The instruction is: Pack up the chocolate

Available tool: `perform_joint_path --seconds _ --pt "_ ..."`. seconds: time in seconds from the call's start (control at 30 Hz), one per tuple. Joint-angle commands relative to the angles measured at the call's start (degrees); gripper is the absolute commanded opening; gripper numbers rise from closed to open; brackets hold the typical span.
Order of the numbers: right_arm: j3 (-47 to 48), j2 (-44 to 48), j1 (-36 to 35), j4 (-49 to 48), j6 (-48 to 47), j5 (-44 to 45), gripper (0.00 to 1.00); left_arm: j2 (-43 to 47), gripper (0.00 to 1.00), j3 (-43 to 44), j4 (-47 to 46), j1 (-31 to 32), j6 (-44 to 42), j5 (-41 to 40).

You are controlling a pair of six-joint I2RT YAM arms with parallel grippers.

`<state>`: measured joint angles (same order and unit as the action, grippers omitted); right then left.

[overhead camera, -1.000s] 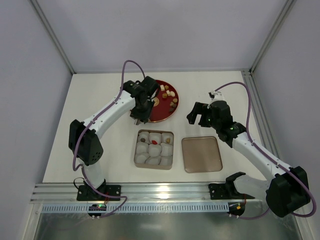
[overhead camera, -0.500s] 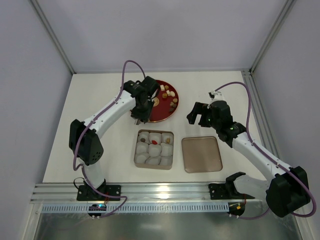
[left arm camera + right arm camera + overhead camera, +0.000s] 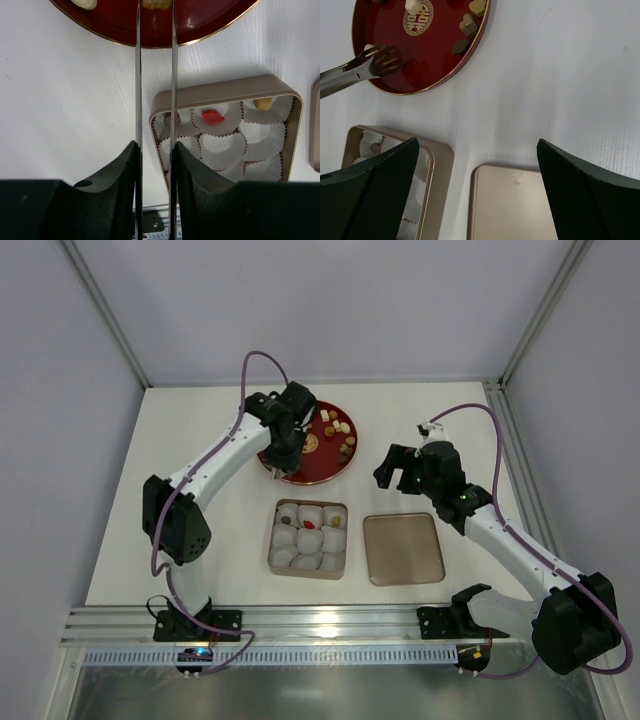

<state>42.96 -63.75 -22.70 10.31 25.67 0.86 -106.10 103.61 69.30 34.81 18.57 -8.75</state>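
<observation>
Chocolate [image 3: 468,22] dots red plate [image 3: 427,65]; three pieces [image 3: 213,116] sit in tin's [image 3: 226,86] cups [image 3: 222,150].

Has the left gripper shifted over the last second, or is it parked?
Yes. The left gripper, with its tongs, has drawn back from the gold box toward the table's far side, further over the red plate.

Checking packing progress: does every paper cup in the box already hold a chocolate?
No, the left wrist view shows several paper cups in the box empty, with only a few chocolates inside.
</observation>
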Motion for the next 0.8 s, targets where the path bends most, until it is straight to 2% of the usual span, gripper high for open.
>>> perform_joint_path --seconds 0.0,0.3,0.77 --pt "2.04 0.2 0.11 -2.22 -0.18 0.02 1.0 -1.21 0.33 3.26 -1.18 -0.53 -0.99 0.67" --pt "2.04 -0.41 0.11 -2.31 -0.27 0.19 1.0 -1.3 0.33 3.88 -1.18 -0.79 -0.81 0.84" --pt "2.13 -1.47 0.11 -2.92 -0.01 -0.07 1.0 4.15 0.32 1.86 -0.57 -0.79 -0.29 1.98"
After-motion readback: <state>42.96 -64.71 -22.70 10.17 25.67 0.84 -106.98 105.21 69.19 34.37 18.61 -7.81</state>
